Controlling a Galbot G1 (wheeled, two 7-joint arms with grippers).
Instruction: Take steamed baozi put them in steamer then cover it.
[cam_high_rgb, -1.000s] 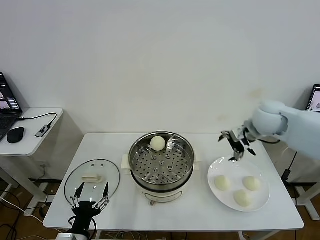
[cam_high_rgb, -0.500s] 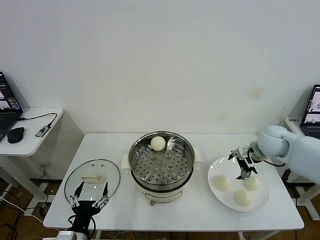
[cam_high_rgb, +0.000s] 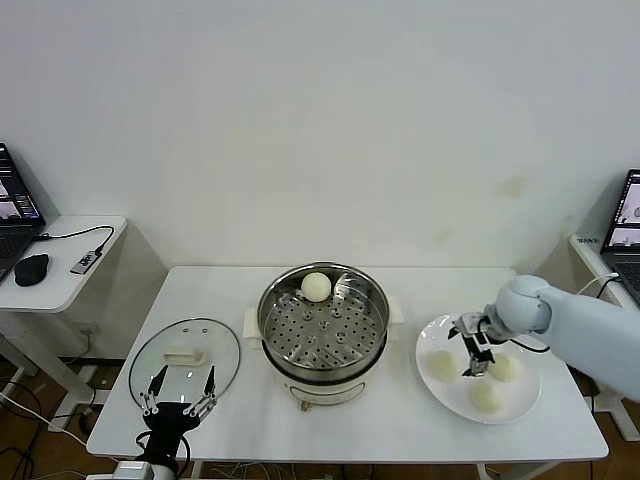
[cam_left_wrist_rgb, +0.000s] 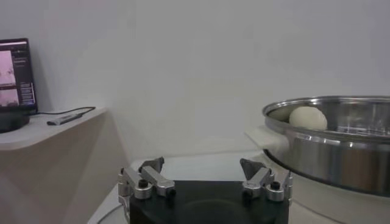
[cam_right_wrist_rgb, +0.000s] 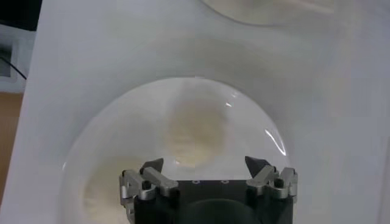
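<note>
Right hand (cam_high_rgb: 473, 350), wide and empty, hangs over the plate (cam_high_rgb: 430, 384) between three baozi (cam_high_rgb: 486, 396), at the steamer's (cam_high_rgb: 322, 325) 3 o'clock. One bun is steamed-in; next comes descent and closing. Left hand (cam_high_rgb: 179, 393), wide, idles by the cover (cam_high_rgb: 185, 354).

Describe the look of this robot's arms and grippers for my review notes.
The right arm has a smooth, rounded, pale blue-grey shell ending in a ball-like wrist. The right gripper is small, black and silver. Wrist views show each gripper as a black block carrying silver metal fingers with black screws; the left gripper matches. A black cable runs along the right wrist.
</note>
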